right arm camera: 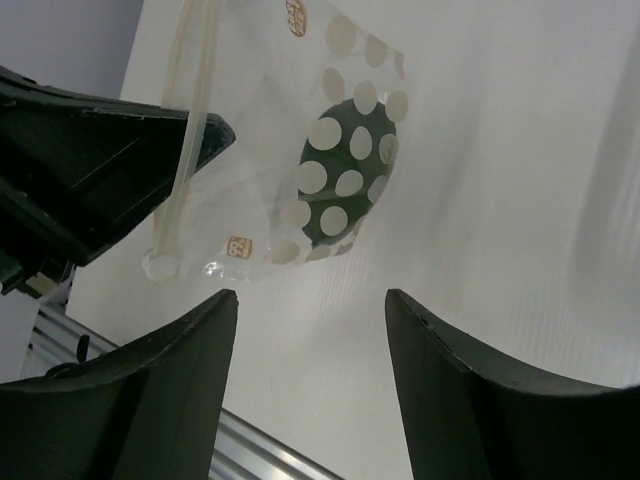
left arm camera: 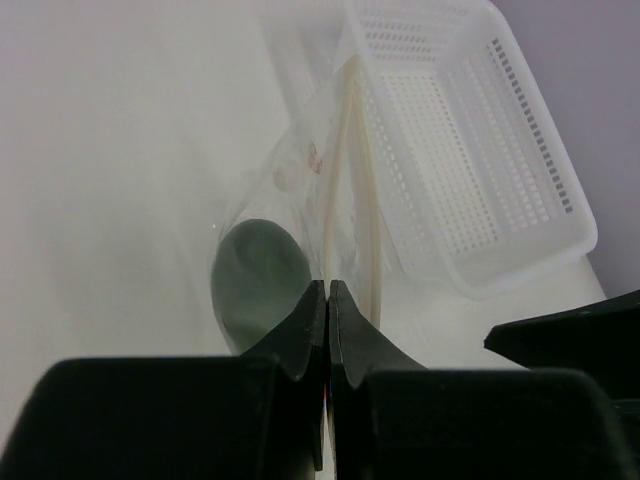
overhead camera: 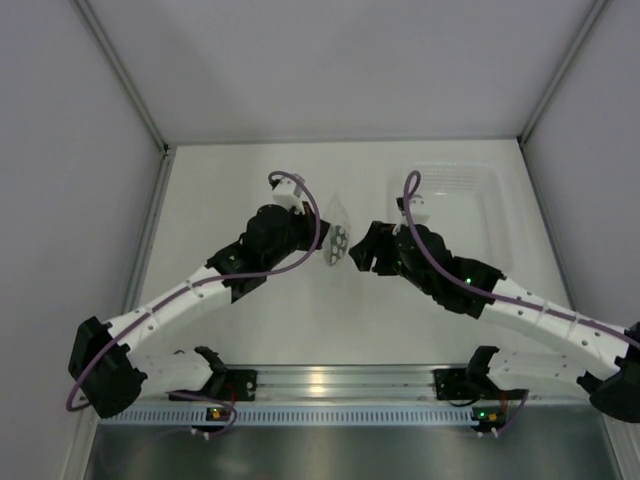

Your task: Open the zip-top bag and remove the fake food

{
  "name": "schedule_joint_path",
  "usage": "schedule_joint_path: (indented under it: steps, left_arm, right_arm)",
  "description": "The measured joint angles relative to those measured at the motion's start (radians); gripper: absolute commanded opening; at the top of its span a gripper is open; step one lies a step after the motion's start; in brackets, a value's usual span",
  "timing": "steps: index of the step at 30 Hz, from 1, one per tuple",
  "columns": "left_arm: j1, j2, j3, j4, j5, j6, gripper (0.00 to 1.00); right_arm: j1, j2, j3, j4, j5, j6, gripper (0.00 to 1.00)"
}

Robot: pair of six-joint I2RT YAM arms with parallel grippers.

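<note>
The zip-top bag (overhead camera: 337,246), clear plastic with white spots, hangs upright between the two grippers. My left gripper (overhead camera: 322,236) is shut on the bag's zip edge; in the left wrist view its jaws (left arm camera: 328,286) meet on the strip. The dark green fake food (right arm camera: 350,170) sits inside the bag (right arm camera: 290,140), and it also shows through the plastic in the left wrist view (left arm camera: 262,280). My right gripper (overhead camera: 358,257) is open and empty just right of the bag; in the right wrist view (right arm camera: 310,296) its fingers are spread wide, a short way off the bag's lower edge.
A white perforated tray (overhead camera: 470,196) stands at the back right of the table, also in the left wrist view (left arm camera: 470,150). White walls close in the table on the left, back and right. A metal rail (overhead camera: 330,382) runs along the near edge.
</note>
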Motion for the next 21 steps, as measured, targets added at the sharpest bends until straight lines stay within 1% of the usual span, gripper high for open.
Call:
schedule_joint_path:
  steps: [3,5,7,10,15,21]
  left_arm:
    - [-0.032,-0.001,-0.013,0.022,-0.084,-0.033,0.0]
    - [-0.063,-0.001,-0.022,0.027,-0.151,-0.05,0.0]
    - [-0.103,-0.001,-0.031,0.027,-0.221,-0.059,0.0]
    - [-0.145,-0.001,-0.039,0.028,-0.284,-0.07,0.0]
    - [-0.153,-0.002,-0.051,0.042,-0.326,-0.077,0.0]
    - [-0.153,-0.002,-0.064,0.075,-0.326,-0.077,0.0]
  right_arm:
    - [-0.002,0.101,0.074,0.005,0.006,0.01,0.6]
    - [-0.002,0.16,0.125,0.007,0.016,0.012,0.57]
    - [-0.002,0.198,0.15,0.019,0.021,0.018,0.55]
    - [-0.003,0.235,0.175,0.019,0.026,0.019,0.54]
    - [-0.01,0.273,0.215,0.02,0.031,0.017,0.53]
    - [-0.029,0.317,0.252,0.031,0.035,0.01,0.52]
